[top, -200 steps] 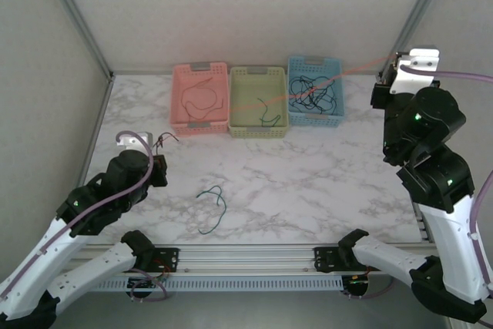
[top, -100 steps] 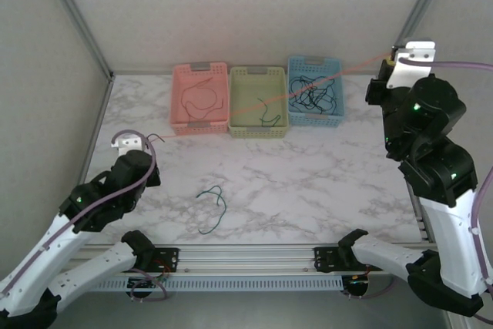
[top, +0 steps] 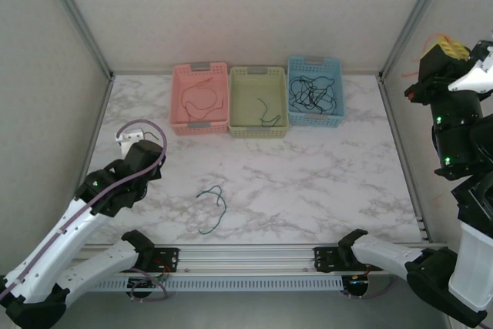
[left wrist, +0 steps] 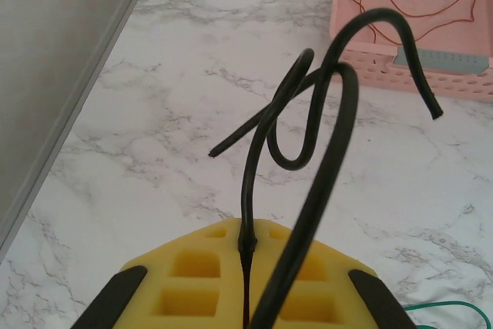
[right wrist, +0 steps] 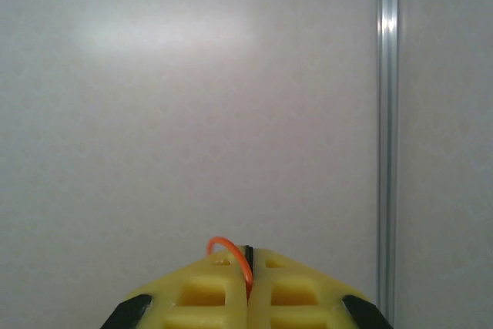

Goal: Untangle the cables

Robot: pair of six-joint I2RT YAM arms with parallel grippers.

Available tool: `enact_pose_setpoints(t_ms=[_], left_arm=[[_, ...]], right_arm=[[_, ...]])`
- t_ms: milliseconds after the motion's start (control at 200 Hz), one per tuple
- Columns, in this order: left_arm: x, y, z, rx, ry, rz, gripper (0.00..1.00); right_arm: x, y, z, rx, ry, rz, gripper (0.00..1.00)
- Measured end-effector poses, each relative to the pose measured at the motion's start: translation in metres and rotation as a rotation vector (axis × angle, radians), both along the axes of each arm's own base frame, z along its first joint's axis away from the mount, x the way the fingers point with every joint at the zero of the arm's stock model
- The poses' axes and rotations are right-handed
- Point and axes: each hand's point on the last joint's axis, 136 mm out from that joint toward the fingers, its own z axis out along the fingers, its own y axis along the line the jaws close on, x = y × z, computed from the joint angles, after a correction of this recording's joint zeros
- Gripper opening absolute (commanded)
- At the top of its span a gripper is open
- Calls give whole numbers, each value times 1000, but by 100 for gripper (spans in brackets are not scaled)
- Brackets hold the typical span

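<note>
Left wrist view puts the left gripper (left wrist: 246, 230) at six o'clock, its yellow fingers pressed together on a dark cable (left wrist: 339, 113). The cable rises from the pinch and curls into open loops toward twelve o'clock, both ends hanging free above the table (left wrist: 154, 136). The pink basket (left wrist: 462, 82) sits at one o'clock in that view. Seen from the top camera, the blue basket (top: 314, 60) with its dark tangle lies at about two o'clock from this gripper, and is probably where the cable belongs. To do the carry well, the pinch should stay firm and the cable high enough that its ends clear the basket rims. It should be let go over the basket's middle. The right gripper (right wrist: 248, 256) is likewise closed, nipping a short orange-red strand (right wrist: 223, 243), and faces the wall at two o'clock in the top view. A loose green cable (top: 216, 209) lies on the marble at about seven o'clock from table centre, well apart from both grippers.
</note>
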Motion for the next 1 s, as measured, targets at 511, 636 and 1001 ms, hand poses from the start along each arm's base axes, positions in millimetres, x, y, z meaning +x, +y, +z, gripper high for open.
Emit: enact_pose_setpoints(t_ms=[511,636,1001], left_arm=[[-16,-10,24,-163,-106,-106,0],[-17,-9,26,-162,-111,-115,0],[-21,-7,31,-174,-137,-121,0]], right_arm=[[103,159,-125,24,422,483,0],[130,193,-139,70,469,562,0],[224,285,-147,160,463,719,0]])
